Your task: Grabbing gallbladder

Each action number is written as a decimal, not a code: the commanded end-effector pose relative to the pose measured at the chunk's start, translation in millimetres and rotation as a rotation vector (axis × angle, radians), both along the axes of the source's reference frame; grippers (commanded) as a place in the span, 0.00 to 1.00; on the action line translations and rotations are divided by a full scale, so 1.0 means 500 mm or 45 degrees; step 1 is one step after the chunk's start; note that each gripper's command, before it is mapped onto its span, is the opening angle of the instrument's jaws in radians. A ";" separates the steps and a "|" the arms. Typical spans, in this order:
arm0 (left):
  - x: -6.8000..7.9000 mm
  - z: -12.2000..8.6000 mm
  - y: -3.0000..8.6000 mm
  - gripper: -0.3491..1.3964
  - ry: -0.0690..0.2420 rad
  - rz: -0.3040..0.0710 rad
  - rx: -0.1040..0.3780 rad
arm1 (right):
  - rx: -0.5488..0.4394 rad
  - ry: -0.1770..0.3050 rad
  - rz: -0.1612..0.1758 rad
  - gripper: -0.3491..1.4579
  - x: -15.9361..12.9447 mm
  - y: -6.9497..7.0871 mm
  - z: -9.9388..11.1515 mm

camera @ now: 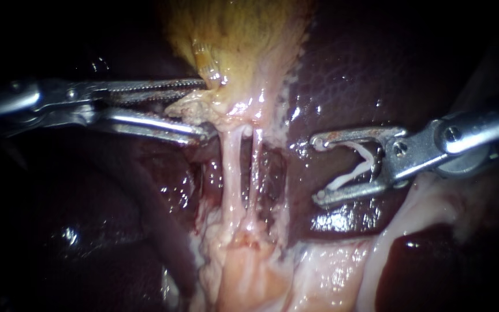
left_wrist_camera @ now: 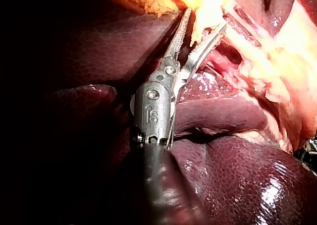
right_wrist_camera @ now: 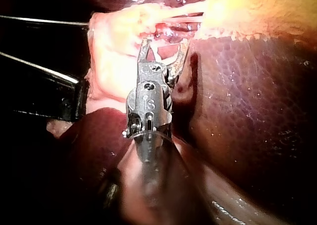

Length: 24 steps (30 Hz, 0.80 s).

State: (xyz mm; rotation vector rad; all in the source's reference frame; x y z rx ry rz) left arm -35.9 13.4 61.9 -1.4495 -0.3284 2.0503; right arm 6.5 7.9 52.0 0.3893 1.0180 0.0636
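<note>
The left instrument [camera: 208,110] has its hand at the lower edge of the gallbladder [camera: 238,40]. Its jaws stand apart with a dark gap between them nearer the hinge. A pale, ragged fringe of gallbladder tissue lies between the tips. The toothed jaw rests against the yellow wall and the other jaw lies under the fringe, but it has no firm grip yet. The left wrist view agrees: the left instrument [left_wrist_camera: 205,21] is parted, with yellow gallbladder [left_wrist_camera: 148,2] tissue hanging between the tips.

Just past this hand, two thin pale tubes [camera: 232,167] run side by side from the gallbladder's neck toward a pink mass of tissue.

Beyond the tubes and clear of them, the right instrument [camera: 314,170] faces them with its hand spread wide. A white clip [camera: 345,179] sits inside it, one leg along each jaw. In its own wrist view the right instrument [right_wrist_camera: 165,42] points at the pale tissue.

Both hands lie over the wet, dark-red liver [camera: 365,69], and beyond it the view is dark.
</note>
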 end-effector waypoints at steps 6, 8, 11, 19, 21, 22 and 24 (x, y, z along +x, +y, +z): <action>0.0010 -0.0006 -0.0001 0.17 0.015 0.011 0.030 | 0.000 0.000 -0.001 0.44 0.0000 0.0000 0.0000; 0.0014 -0.0009 0.0000 0.00 0.011 0.007 0.045 | 0.000 0.000 -0.001 0.44 0.0000 0.0000 -0.0001; 0.0018 -0.0013 0.0002 0.00 0.023 0.004 0.047 | 0.000 0.000 -0.001 0.44 0.0000 -0.0001 -0.0001; 0.0025 -0.0036 -0.0003 0.00 0.025 -0.011 0.086 | 0.000 0.000 -0.001 0.44 -0.0001 -0.0001 -0.0001; 0.0028 -0.0052 -0.0002 0.00 0.023 -0.013 0.097 | 0.000 0.001 -0.002 0.44 -0.0002 -0.0001 -0.0002; 0.0030 -0.0059 -0.0001 0.00 0.022 -0.013 0.099 | 0.000 0.001 -0.002 0.44 -0.0003 -0.0001 -0.0002; 0.0038 -0.0075 0.0003 0.00 0.018 -0.017 0.117 | 0.000 0.001 -0.002 0.44 -0.0003 -0.0001 -0.0002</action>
